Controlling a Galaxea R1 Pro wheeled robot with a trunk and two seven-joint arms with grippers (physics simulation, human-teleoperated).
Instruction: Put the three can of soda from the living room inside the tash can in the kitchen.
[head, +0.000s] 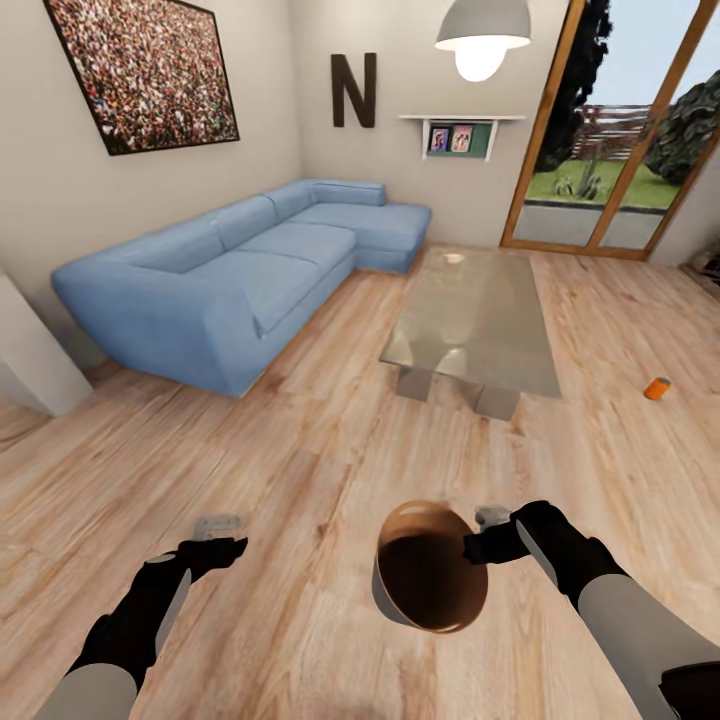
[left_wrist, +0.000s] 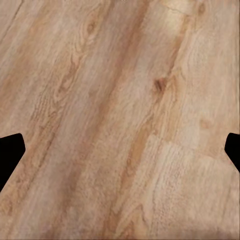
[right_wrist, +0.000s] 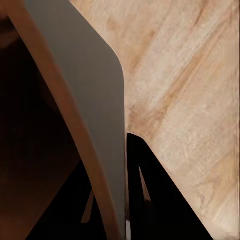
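In the head view both arms reach forward from the bottom corners of the frame over a wooden floor (head: 300, 450). The right arm comes in from the lower right, pale grey along the forearm and black at the wrist, angled up and toward the centre; its right claw (head: 478, 545) is clamped on the rim of the trash can (head: 430, 580), which hangs tilted at bottom centre with its brown inside turned toward the camera. The right wrist view shows that grip close up: the can's pale grey outer wall (right_wrist: 90, 80) and brown rim pass between the dark fingers (right_wrist: 150, 200), one finger inside the wall and one outside. The left arm rises from the lower left with the same grey and black sleeves, its left claw (head: 222, 540) held low over the floor with nothing in it; in the left wrist view the black fingertips (left_wrist: 10, 152) sit at opposite edges of the frame, spread wide over bare planks. An orange soda can (head: 656, 388) lies on the floor at the right of the frame, beyond the glass tabletop (head: 480, 310) that fills the middle. A blue sofa (head: 240, 270) runs along the wall at the left.
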